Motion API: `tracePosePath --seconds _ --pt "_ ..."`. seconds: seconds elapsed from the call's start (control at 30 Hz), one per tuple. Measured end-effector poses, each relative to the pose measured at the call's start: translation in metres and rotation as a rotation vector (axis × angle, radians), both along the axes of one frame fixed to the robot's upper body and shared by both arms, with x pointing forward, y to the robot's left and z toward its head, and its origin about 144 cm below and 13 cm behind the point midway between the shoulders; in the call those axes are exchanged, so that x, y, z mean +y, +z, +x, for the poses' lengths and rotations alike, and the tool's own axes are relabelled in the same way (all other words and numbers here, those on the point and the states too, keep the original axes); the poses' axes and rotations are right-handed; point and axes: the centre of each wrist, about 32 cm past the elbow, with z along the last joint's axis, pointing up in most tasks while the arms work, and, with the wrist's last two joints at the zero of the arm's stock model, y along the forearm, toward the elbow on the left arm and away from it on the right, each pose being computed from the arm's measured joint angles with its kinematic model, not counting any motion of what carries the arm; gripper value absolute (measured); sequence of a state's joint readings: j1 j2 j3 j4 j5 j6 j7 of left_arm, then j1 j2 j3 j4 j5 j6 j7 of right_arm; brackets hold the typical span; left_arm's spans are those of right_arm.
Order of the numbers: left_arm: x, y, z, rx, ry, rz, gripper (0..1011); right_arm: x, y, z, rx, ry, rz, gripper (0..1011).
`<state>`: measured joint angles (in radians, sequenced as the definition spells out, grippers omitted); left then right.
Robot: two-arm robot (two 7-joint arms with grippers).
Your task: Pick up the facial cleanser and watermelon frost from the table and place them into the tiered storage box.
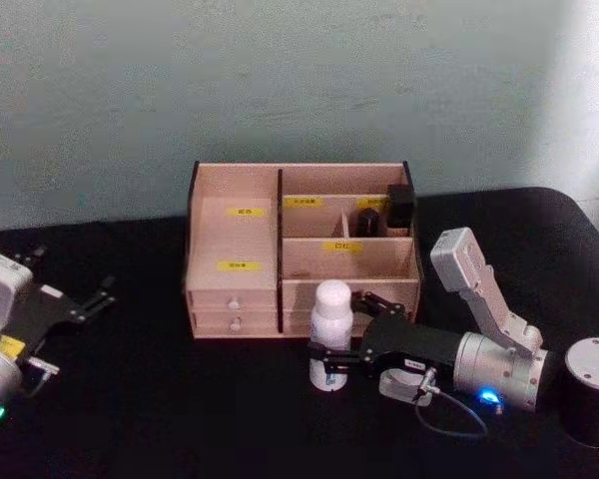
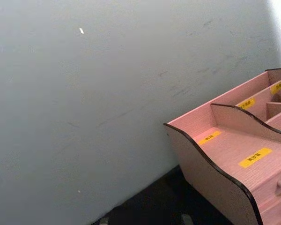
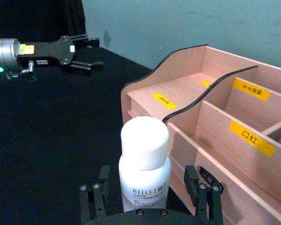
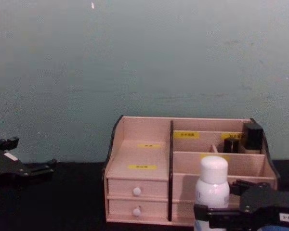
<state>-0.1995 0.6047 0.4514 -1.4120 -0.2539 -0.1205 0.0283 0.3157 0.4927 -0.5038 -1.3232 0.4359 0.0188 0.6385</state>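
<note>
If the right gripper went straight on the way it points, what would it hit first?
The white bottle, standing between the open fingers of the right gripper, before the tiered storage box; beyond it the table looks free.

The right arm reaches in low from the right, wrist level, with the right gripper (image 1: 336, 329) spread wide, while the left arm sits low at the left, the left gripper (image 1: 107, 292) also parted.

tiered storage box (image 2: 215, 159) cropped, bottle (image 4: 212, 185) base hidden
</note>
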Motion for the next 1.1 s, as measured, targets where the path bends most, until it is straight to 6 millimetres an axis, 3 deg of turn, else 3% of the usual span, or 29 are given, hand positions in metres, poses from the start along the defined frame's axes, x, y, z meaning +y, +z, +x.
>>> tracePosePath --seconds 0.27,0.47,0.57,1.1 --pt "0.0 0.0 0.0 0.0 0.0 0.0 1001 0.0 0.0 -0.0001 0.0 0.0 0.001 861" --pt "0.0 0.0 0.0 0.0 0.0 0.0 1001 0.0 -0.0001 -0.0003 0.0 0.0 0.001 651" --pt "0.0 0.0 0.0 0.0 0.0 0.0 1001 0.0 -0.0002 -0.0003 0.0 0.0 0.001 596" --pt "0.0 0.0 0.0 0.0 0.0 0.0 1001 -0.0006 -0.0001 -0.0004 -0.003 0.0 0.001 593"
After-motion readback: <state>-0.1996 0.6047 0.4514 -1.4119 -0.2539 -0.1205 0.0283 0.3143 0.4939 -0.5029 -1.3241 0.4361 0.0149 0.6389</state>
